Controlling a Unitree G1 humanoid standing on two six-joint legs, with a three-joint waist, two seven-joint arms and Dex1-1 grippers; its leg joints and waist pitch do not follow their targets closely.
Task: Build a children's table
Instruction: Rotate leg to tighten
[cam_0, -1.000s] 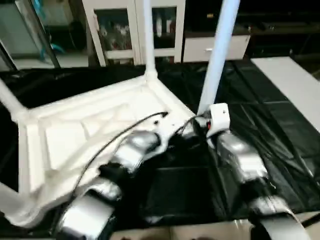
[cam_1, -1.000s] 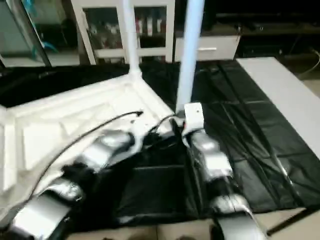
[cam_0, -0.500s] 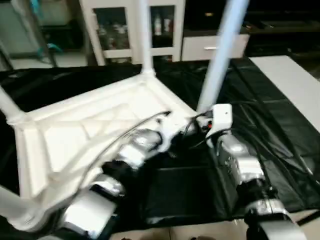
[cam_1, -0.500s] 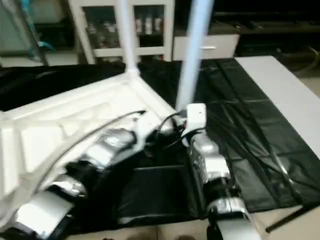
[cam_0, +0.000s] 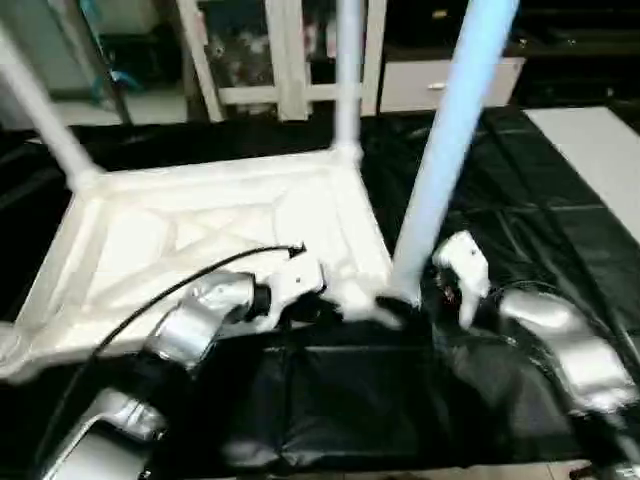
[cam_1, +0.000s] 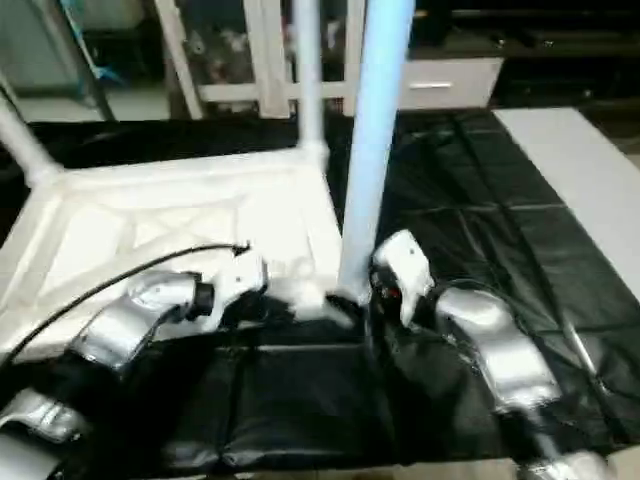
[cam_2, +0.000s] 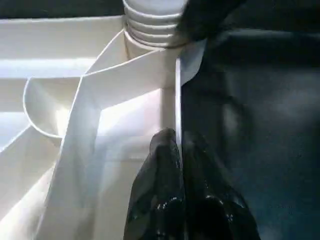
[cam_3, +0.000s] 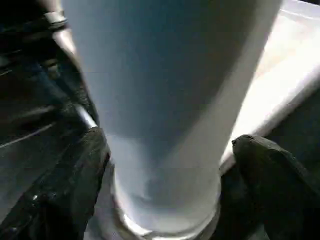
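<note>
— So, where's the children's table (cam_0: 210, 235) at the moment?

— Upside down on the black-covered work surface (cam_0: 520, 215), ribbed underside facing up. Three legs stand upright from its corner sockets: one at the far left corner (cam_0: 45, 115), one at the far right corner (cam_0: 348, 75), and the near right leg (cam_0: 450, 140), which rises bluish-white beside the robot's right forearm.

— And the left gripper (cam_2: 181, 150)?

— Its two black fingers (cam_2: 160, 175) are pressed together, with the thin white edge wall of the tabletop running up between their tips — from the wrist view it looks pinched there, just short of the ribbed collar of the near right socket (cam_2: 150, 22).

— What about the right gripper (cam_3: 165, 165)?

— Spread wide. One finger (cam_3: 75, 180) sits on one side of the near right leg's base, the other (cam_3: 272, 170) on the opposite side, and each stands a little apart from the leg — straddling it rather than clamping it.

— Anything else around?

— A white glass-door cabinet (cam_0: 270, 55) behind the work surface, and a pale panel (cam_0: 600, 160) lying at the far right. A black cable (cam_0: 170, 290) arcs over the left forearm.
</note>
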